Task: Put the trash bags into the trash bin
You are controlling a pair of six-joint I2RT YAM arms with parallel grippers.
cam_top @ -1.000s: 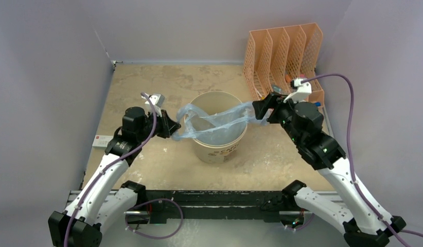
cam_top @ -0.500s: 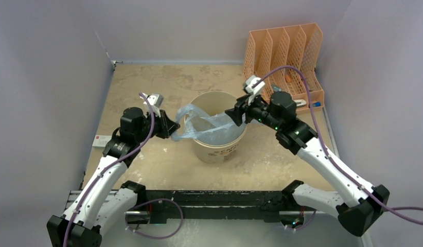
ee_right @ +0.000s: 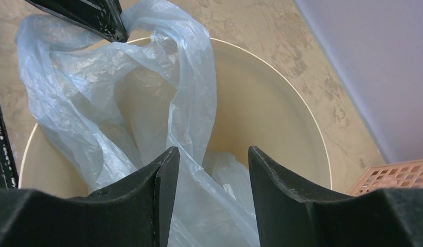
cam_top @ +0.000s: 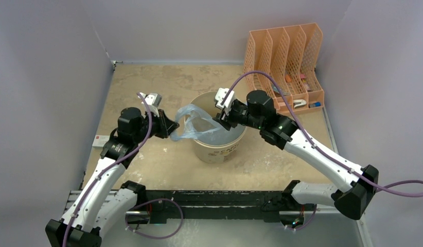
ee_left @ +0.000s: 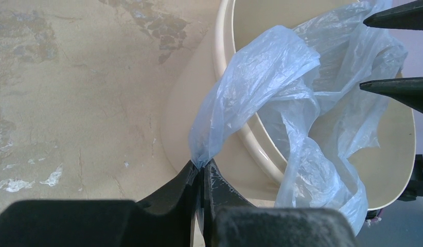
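Beside the trash bin [cam_top: 219, 152], left claw [ee_left: 200, 172] pinches the trash bag [ee_left: 261, 77], right claw [ee_right: 209, 154] spread over the bin, orange organizer [cam_top: 281, 51] behind.

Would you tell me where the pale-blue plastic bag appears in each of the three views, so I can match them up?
Top view: the bag lies at centre, draped over the bin rim.
Left wrist: bag centre and right, rising from the left tool at the bottom.
Right wrist: bag left and centre, hanging into the bin.
Shared landmark: the cream bin.
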